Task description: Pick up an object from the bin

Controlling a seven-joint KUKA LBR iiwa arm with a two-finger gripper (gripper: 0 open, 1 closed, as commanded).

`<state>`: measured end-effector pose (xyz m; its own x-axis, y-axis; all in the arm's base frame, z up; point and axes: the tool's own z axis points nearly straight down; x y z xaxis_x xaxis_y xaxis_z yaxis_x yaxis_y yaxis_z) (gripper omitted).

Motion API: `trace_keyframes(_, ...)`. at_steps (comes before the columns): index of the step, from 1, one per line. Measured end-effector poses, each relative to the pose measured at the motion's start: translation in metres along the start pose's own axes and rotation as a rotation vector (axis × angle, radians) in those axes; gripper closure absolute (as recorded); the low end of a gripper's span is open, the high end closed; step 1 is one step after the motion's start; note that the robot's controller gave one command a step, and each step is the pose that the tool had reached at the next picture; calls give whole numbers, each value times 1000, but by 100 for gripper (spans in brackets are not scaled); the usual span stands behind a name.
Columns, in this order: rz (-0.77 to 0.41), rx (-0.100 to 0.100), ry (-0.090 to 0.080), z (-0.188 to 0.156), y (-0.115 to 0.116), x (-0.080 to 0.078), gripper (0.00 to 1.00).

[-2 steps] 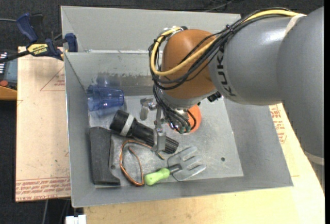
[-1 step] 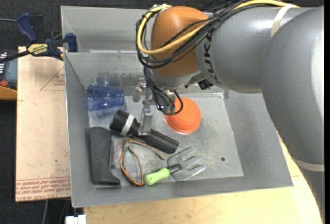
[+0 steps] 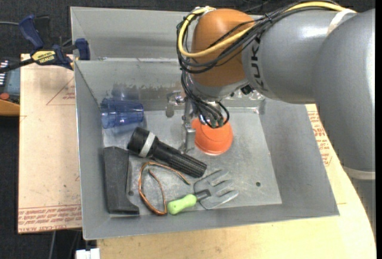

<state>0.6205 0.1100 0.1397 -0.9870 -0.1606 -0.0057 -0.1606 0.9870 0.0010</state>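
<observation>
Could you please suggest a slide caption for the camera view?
End effector by an orange cup in the grey bin, near a black torch, green-handled fork and blue cup.

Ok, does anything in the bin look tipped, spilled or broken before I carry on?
The clear blue cup lies on its side near the bin's left wall, and the orange cup beside the gripper seems to stand mouth-down. Nothing looks spilled or broken; the other things just lie loose.
</observation>
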Motion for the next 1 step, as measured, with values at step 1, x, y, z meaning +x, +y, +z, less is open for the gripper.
trace_keyframes(1, -30, -6, -6, 60, 56, 52, 0)
